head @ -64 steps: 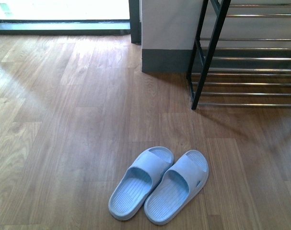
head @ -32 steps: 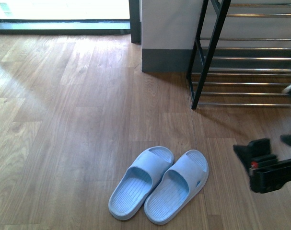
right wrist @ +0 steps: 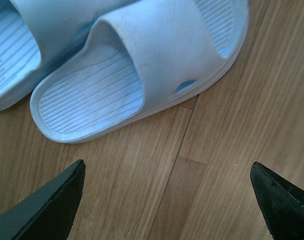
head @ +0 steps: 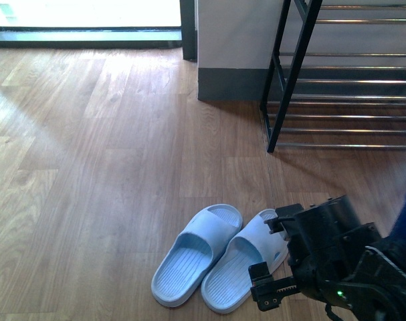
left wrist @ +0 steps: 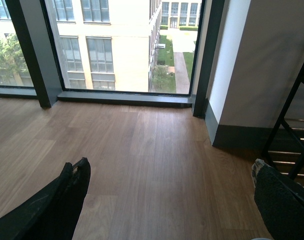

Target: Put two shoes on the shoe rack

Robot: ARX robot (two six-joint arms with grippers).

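Observation:
Two pale blue slide sandals lie side by side on the wood floor, the left one (head: 192, 257) and the right one (head: 241, 264). My right gripper (head: 275, 257) hangs open low beside the right sandal's outer edge. In the right wrist view that sandal (right wrist: 157, 45) lies just ahead of the open right gripper (right wrist: 167, 167), with bare floor between the fingertips (right wrist: 74, 180). The black shoe rack (head: 293, 73) with chrome bars stands at the back right. My left gripper (left wrist: 170, 164) is open over bare floor and holds nothing; the shoe rack's frame (left wrist: 292, 100) shows at that view's edge.
A white wall corner with a dark skirting (head: 229, 83) stands left of the rack. A floor-to-ceiling window (head: 89, 13) with a dark frame runs along the back. Wood flooring (head: 89, 167) stretches to the left of the sandals.
My right arm has come in from the right edge and dropped down beside the right sandal. Both sandals lie where they were.

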